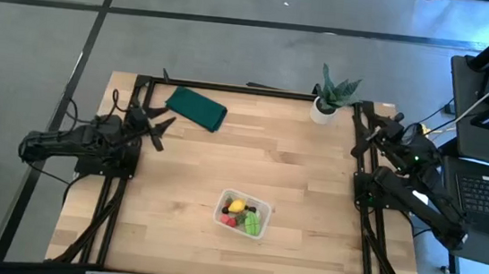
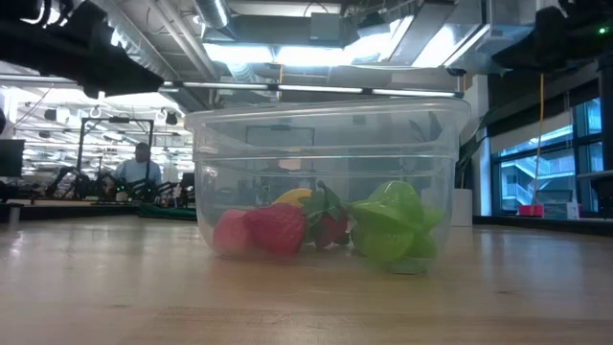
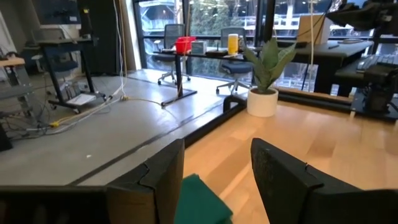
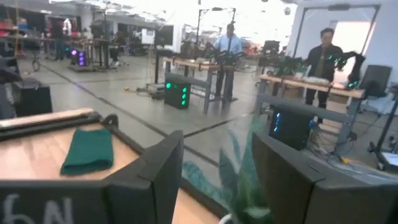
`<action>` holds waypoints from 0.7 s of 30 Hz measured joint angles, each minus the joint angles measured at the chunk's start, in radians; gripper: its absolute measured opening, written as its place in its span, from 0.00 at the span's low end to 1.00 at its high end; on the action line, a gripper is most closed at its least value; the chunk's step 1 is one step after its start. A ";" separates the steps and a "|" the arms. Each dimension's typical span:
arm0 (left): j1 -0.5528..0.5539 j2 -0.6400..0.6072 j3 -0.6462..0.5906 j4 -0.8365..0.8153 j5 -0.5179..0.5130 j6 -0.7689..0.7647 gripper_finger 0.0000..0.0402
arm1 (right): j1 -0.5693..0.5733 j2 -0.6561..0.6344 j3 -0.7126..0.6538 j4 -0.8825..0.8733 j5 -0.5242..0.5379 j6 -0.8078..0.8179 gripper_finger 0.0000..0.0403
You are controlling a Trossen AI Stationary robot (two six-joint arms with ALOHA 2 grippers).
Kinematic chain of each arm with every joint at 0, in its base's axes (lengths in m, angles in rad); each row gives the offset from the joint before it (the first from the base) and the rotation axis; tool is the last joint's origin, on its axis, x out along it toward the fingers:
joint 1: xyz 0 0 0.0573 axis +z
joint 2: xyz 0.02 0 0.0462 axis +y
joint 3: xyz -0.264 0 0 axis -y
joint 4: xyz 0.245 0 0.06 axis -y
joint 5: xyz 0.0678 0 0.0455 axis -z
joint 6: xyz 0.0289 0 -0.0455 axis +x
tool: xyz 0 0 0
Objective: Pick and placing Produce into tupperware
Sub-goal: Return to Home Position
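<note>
On the light wooden tabletop (image 1: 313,175), a small clear rectangular plastic tub (image 2: 326,144) stands between the two arms, well apart from both, on the side away from the plant. Inside it are red strawberry-like pieces (image 2: 276,228), a yellow lemon-like piece (image 2: 293,195), a light green piece (image 2: 391,226) and something dark behind them. The left tool (image 1: 161,127) is over the left side, near a dark green folded cloth (image 1: 197,108), fingers apart and empty. The right tool (image 1: 362,135) is at the right edge beside a spiky green plant in a white pot (image 1: 329,98), fingers likewise apart, holding nothing.
</note>
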 joint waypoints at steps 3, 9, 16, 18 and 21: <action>0.000 0.000 -0.025 0.025 0.000 -0.010 0.45 | 0.001 -0.009 -0.022 -0.001 -0.010 0.019 0.48; 0.000 0.000 -0.093 0.132 -0.003 0.004 0.45 | 0.000 -0.009 -0.083 0.075 -0.010 0.025 0.48; 0.000 0.000 -0.149 0.134 -0.006 -0.052 0.45 | 0.000 -0.009 -0.192 0.239 -0.014 0.052 0.48; 0.000 0.001 -0.155 0.145 -0.010 -0.054 0.45 | 0.000 -0.009 -0.223 0.298 -0.026 0.053 0.48; 0.000 0.000 -0.156 0.151 -0.013 -0.049 0.44 | 0.000 -0.009 -0.258 0.342 -0.029 0.069 0.48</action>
